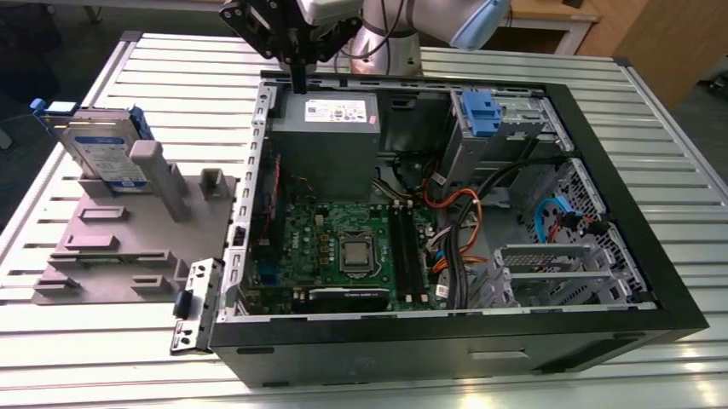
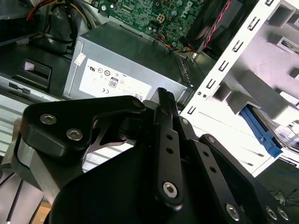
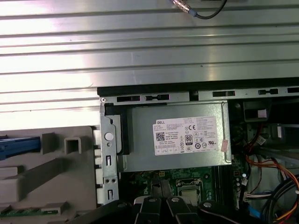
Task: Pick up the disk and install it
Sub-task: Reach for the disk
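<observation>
Exterior view: disk upright in its stand, probably stiff, weighty, shock-sensitive; best gripped across flat faces. Tool closed, empty.

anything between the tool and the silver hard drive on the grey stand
Nothing visible blocks a path from above. The tool hangs over the black computer case rim; the silver hard drive with blue rails stands outside it, a grey upright post beside it.

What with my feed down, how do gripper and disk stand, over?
Gripper shut, empty, over power supply. Disk upright in grey fixture beside the case, untouched. Nothing blocking it.
</observation>
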You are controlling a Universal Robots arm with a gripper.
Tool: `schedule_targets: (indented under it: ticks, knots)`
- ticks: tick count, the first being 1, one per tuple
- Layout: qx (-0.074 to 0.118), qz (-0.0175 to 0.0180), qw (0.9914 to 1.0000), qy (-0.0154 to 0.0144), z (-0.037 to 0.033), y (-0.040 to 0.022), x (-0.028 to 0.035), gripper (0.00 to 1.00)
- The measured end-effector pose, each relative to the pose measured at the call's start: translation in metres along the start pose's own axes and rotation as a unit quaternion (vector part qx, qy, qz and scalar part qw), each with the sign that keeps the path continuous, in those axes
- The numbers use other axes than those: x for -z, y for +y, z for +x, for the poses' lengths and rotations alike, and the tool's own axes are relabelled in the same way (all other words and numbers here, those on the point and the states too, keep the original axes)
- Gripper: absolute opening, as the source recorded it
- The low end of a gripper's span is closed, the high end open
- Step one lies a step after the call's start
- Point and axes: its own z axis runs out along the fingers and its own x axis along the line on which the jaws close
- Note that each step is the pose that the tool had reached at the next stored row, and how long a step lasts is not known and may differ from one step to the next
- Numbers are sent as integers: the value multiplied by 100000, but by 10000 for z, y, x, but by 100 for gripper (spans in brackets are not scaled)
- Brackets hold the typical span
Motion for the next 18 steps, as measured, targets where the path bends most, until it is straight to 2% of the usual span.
schedule_targets:
  ticks: [11,18]
  knots:
    - [-1,0,100000,1,62,-4,1,11]
    - [-1,2,100000,2,72,-5,1,11]
